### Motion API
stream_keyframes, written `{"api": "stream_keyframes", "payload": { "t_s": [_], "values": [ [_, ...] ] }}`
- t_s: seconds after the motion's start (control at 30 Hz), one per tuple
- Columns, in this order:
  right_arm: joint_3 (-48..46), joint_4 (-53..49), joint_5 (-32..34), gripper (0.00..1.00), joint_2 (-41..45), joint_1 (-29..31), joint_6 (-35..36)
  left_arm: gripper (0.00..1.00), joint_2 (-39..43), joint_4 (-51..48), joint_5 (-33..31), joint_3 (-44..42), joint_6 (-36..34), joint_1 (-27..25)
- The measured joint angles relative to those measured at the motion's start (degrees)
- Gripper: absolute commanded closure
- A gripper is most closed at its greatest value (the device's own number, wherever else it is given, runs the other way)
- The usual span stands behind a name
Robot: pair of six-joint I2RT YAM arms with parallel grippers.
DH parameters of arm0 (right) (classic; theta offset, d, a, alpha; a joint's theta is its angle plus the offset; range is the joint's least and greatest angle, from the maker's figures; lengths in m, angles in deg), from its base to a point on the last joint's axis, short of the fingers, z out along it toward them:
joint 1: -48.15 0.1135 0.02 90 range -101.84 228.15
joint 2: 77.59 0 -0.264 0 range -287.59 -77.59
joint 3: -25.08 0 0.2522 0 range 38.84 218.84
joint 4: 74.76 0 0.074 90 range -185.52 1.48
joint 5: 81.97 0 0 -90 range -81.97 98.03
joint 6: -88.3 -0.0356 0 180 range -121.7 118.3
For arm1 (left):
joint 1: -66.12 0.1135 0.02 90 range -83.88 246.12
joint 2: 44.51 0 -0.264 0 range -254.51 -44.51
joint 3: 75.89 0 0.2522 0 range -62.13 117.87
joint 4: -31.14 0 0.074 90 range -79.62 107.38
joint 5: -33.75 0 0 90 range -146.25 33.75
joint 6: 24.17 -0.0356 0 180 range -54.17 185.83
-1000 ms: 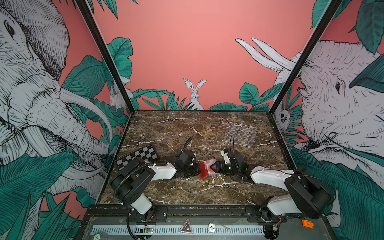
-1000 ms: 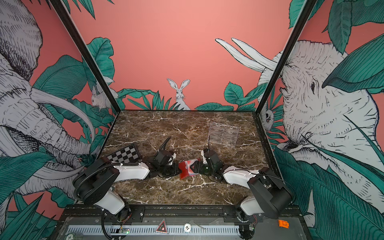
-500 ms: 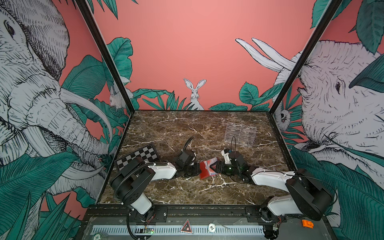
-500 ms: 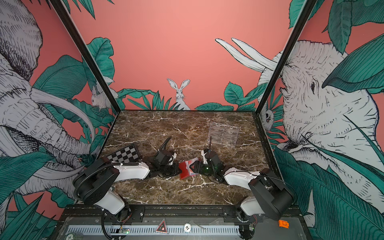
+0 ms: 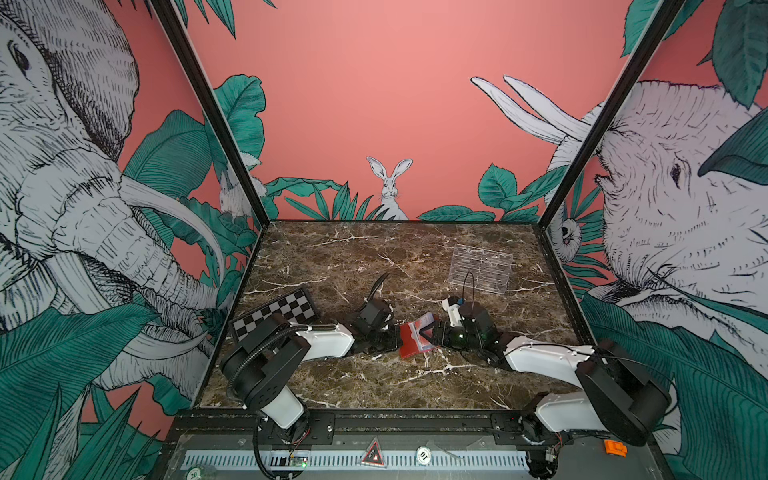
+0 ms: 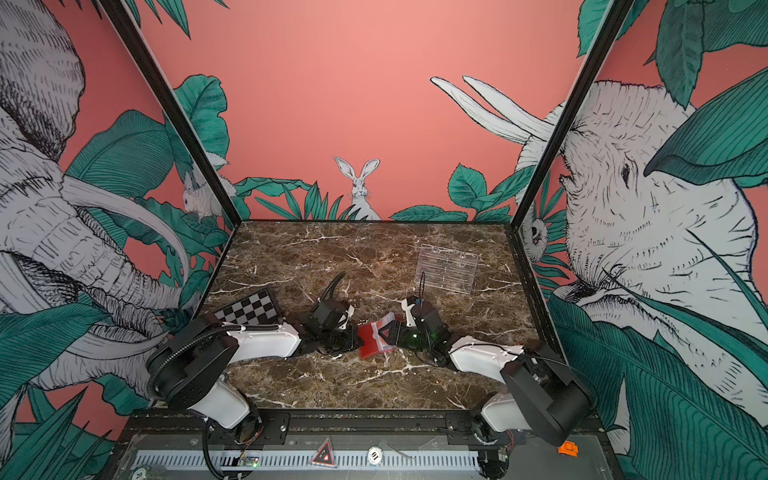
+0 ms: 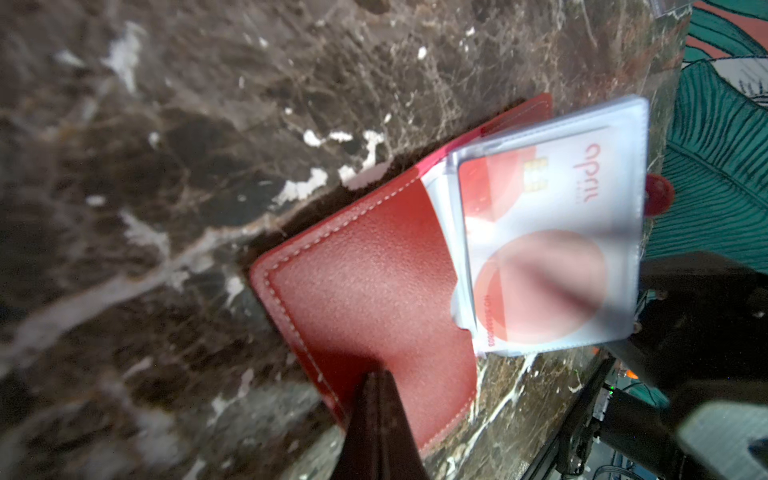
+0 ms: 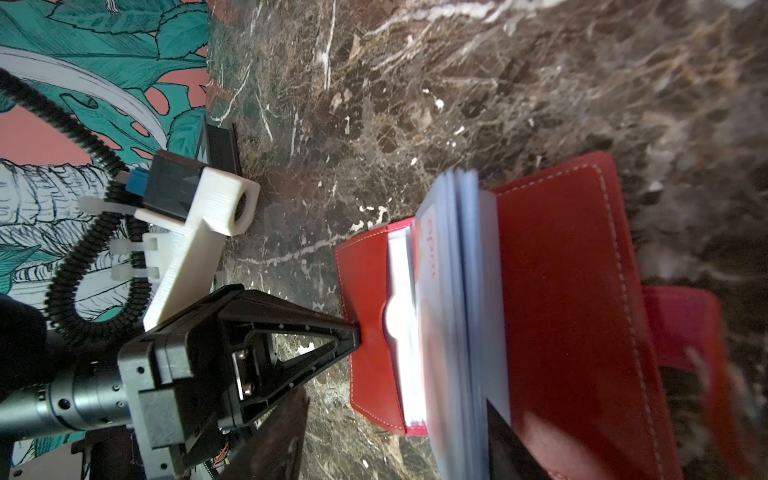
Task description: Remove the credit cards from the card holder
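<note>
The red card holder lies open on the marble counter, near the front and about in the middle, between the two arms in both top views. The left fingers are closed together on the outer edge of the holder's left flap; the right wrist view shows their tips meeting in one point on the red leather. The right fingers stand apart from each other and do not clamp anything. In the right wrist view one of them sits against the foot of the clear sleeves, and the second one is on the other side, a little away from the left flap. The sleeves are raised from the holder like pages of a small book. The credit cards are inside these sleeves. Only the front one is clear to see: a white card with red-orange circles, a chip and red letters. The cards behind it are too blurred to tell. The right flap lies flat, and its snap tab reaches out beyond it. A clear stand is further back on the right, and a chequered board is at the left edge, both well apart from the holder.
</note>
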Motion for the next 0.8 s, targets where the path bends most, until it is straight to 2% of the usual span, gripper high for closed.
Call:
{"api": "stream_keyframes", "payload": {
  "t_s": [0.13, 0.47, 0.8],
  "values": [
    [0.0, -0.5, 0.0, 0.48, 0.3, 0.0, 0.0, 1.00, 0.0, -0.4, -0.2, 0.2, -0.2, -0.1],
    [0.1, -0.4, -0.8, 0.68, 0.4, 0.0, 0.1, 1.00, 0.0, -3.3, -1.2, 1.8, -1.4, -0.4],
    [1.6, -0.1, -3.6, 0.70, -0.2, 0.3, 0.3, 1.00, 0.0, -5.3, -1.9, 2.8, -2.2, -0.5]
  ]
}}
